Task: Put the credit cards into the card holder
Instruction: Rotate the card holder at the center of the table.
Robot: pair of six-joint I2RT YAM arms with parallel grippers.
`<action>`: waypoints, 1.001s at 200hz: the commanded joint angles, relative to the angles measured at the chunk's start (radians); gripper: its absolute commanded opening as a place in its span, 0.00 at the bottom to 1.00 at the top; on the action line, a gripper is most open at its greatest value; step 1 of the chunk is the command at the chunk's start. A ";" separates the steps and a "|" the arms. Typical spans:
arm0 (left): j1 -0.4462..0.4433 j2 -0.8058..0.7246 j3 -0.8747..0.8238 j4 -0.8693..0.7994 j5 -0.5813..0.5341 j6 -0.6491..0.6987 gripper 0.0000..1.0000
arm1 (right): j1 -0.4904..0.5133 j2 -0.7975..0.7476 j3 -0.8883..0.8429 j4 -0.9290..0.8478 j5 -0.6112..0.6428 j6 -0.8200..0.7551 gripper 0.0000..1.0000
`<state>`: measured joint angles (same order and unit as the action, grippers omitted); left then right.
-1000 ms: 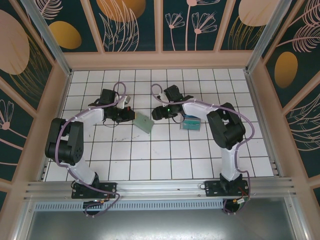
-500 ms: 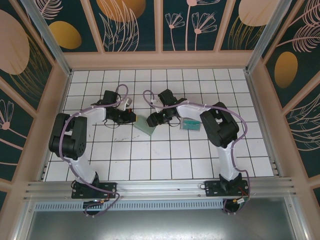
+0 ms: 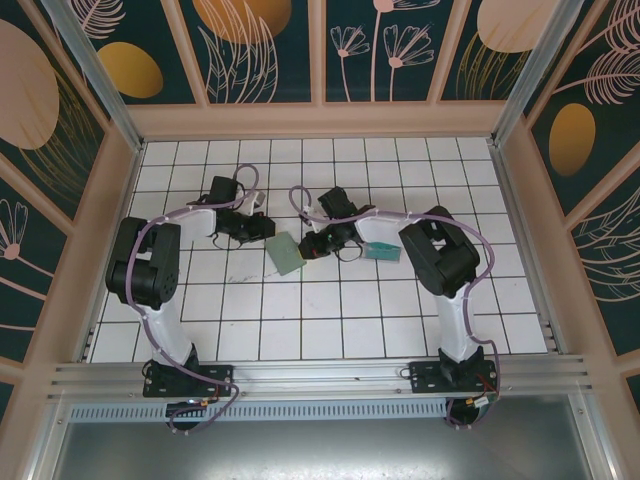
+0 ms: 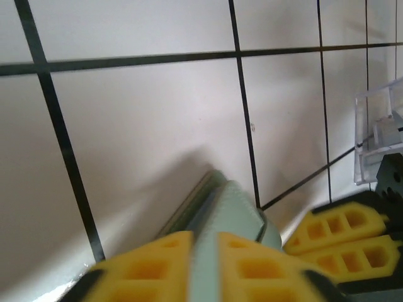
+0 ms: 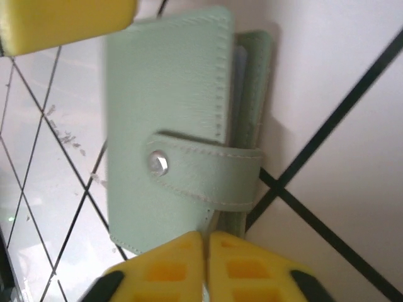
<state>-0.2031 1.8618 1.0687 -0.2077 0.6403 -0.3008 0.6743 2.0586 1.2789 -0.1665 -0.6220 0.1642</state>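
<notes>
The sage-green card holder lies folded near the middle of the tiled floor, its snap strap fastened. My left gripper is at its far left end; in the left wrist view the holder fills the narrow gap between the left gripper's yellow fingers. My right gripper is at the holder's right edge, and in the right wrist view the right gripper is pinched shut on the edge of the holder. The teal credit cards lie to the right, apart from both grippers.
A clear plastic tray stands to the right of the holder, with the cards in it. The right gripper's yellow fingers show beside the holder in the left wrist view, and a left finger in the right wrist view. Patterned walls ring the floor.
My right gripper has moved a little left to the holder and has shut on its edge. My left gripper has stayed at the holder's other end.
</notes>
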 commanded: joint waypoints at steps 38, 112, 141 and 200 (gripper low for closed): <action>0.001 -0.119 -0.009 -0.009 -0.231 -0.132 0.51 | 0.035 -0.069 -0.092 0.141 0.016 0.219 0.00; 0.005 -0.286 -0.373 0.248 -0.152 -0.360 0.54 | 0.134 -0.098 -0.160 0.213 0.115 0.389 0.00; 0.002 -0.301 -0.419 0.297 -0.150 -0.389 0.54 | 0.134 -0.101 -0.172 0.213 0.100 0.401 0.00; 0.003 -0.335 -0.499 0.317 -0.154 -0.421 0.54 | 0.137 -0.177 -0.295 0.333 0.172 0.555 0.00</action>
<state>-0.2020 1.5593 0.6136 0.0761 0.4702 -0.6868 0.8089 1.9373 1.0367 0.1047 -0.5137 0.6266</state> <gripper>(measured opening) 0.544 0.055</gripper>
